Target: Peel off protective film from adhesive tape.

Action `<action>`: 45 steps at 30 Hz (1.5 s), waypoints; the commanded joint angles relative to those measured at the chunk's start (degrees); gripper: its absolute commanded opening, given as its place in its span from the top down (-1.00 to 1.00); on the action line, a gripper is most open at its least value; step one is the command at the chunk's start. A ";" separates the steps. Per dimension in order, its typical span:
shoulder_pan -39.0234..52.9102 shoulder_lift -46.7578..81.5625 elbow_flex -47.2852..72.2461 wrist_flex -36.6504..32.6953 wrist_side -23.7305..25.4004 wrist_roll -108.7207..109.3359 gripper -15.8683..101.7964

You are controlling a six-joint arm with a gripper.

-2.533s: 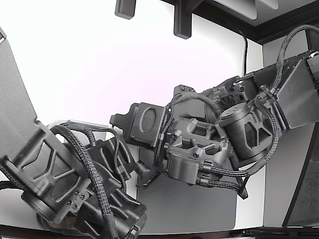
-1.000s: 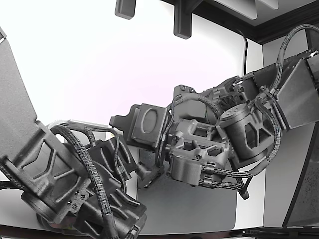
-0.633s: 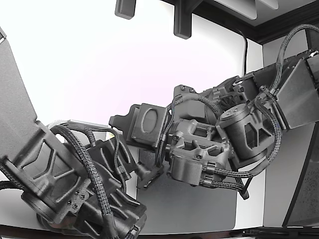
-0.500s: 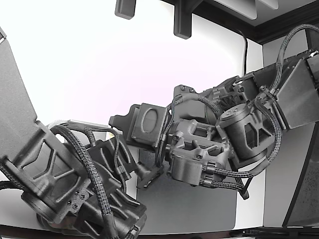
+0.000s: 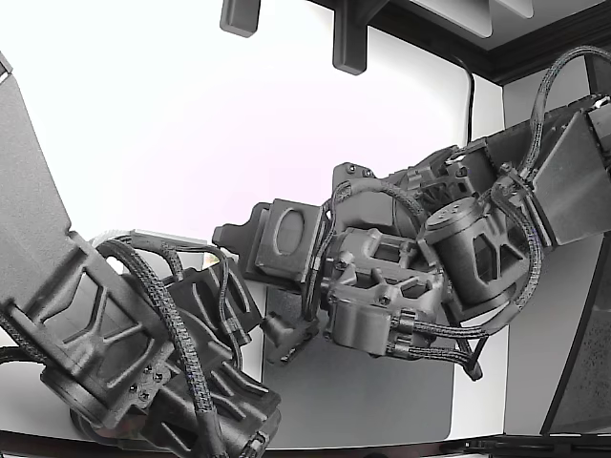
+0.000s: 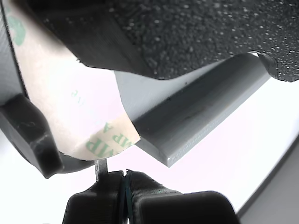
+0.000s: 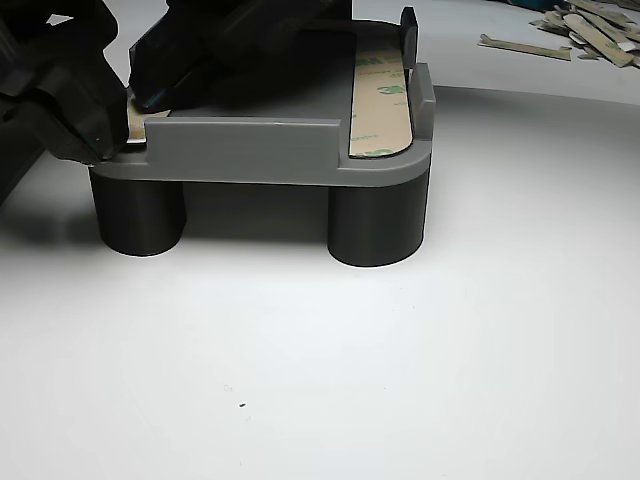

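Observation:
The tan protective film (image 6: pixel 70 107) with green lettering curves away from the grey fixture (image 6: pixel 201 116); its rounded loose end hangs free just above my gripper (image 6: pixel 124 179). The gripper's two dark fingers are pressed together, with only a thin teal line in the seam. In the other view the gripper (image 7: pixel 105 130) sits at the fixture's (image 7: pixel 240 150) left corner, where a bit of the tan film (image 7: pixel 136 120) shows. In the exterior view the gripper (image 5: pixel 286 339) is low between the two arms and mostly hidden.
A second tan tape strip (image 7: pixel 380 95) lies flat along the fixture's right side, beside a dark post (image 7: pixel 408 30). Several peeled strips (image 7: pixel 575 25) lie on the white table at the back right. A second arm (image 5: pixel 124 334) fills the exterior view's lower left, above a grey mat (image 5: pixel 363 401).
In the exterior view my wrist and gripper have shifted slightly down and to the right. The second arm has not moved.

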 commanded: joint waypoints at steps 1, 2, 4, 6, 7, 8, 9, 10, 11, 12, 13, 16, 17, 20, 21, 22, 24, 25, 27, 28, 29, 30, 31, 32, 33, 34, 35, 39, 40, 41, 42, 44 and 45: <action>-0.09 1.32 -1.76 0.09 0.00 0.35 0.92; 0.00 1.14 -1.85 0.18 0.09 0.44 0.92; 0.00 1.14 -1.85 0.18 0.09 0.53 0.92; 0.00 1.14 -1.93 0.35 0.00 0.70 0.92; 0.00 1.14 -1.93 0.44 0.00 0.70 0.92; 0.00 1.14 -1.93 0.44 0.00 0.79 0.92; 0.00 1.14 -2.02 0.62 -0.09 0.88 0.92; 0.00 1.14 -2.02 0.79 -0.18 0.97 0.92; 0.00 1.14 -2.11 0.88 -0.26 1.05 0.92; 0.00 1.14 -2.11 0.97 -0.35 1.05 0.92; 0.00 1.14 -2.20 1.14 -0.35 1.14 0.92; 0.00 1.14 -2.29 1.32 -0.44 1.14 0.92; 0.00 1.14 -2.37 1.32 -0.44 1.14 0.92; 0.09 1.14 -2.46 1.32 -0.44 1.14 0.92; 0.18 1.14 -2.46 1.32 -0.44 1.23 0.92; 0.18 1.14 -2.55 1.49 -0.44 1.49 0.92; 0.18 1.14 -2.55 1.67 -0.62 1.67 0.92; 0.18 1.14 -2.55 1.76 -0.62 1.76 0.92; 0.18 1.05 -2.64 1.85 -0.70 1.76 0.92; 0.18 0.97 -2.72 1.93 -0.70 1.76 0.92; 0.18 0.88 -2.90 2.11 -0.70 1.85 0.92; 0.18 0.79 -2.90 2.11 -0.70 1.85 0.92; 0.18 0.79 -2.90 2.11 -0.70 1.85 0.92; 0.18 0.70 -2.90 1.93 -0.62 1.76 0.92; 0.18 0.62 -2.90 1.67 -0.44 1.58 0.92; 0.18 0.44 -2.90 1.41 -0.26 1.41 0.92; 0.18 0.35 -2.90 1.23 -0.09 1.32 0.92; 0.18 0.18 -2.55 0.44 0.44 0.97 0.92; 0.18 0.18 -2.46 0.35 0.53 0.88 0.92; 0.18 0.26 -2.37 0.09 0.62 0.79 0.92; 0.18 0.26 -2.29 -0.18 0.79 0.62 0.92; 0.18 0.18 -2.29 -0.44 0.88 0.44 0.92; 0.18 0.18 -2.29 -0.53 0.88 0.44 0.92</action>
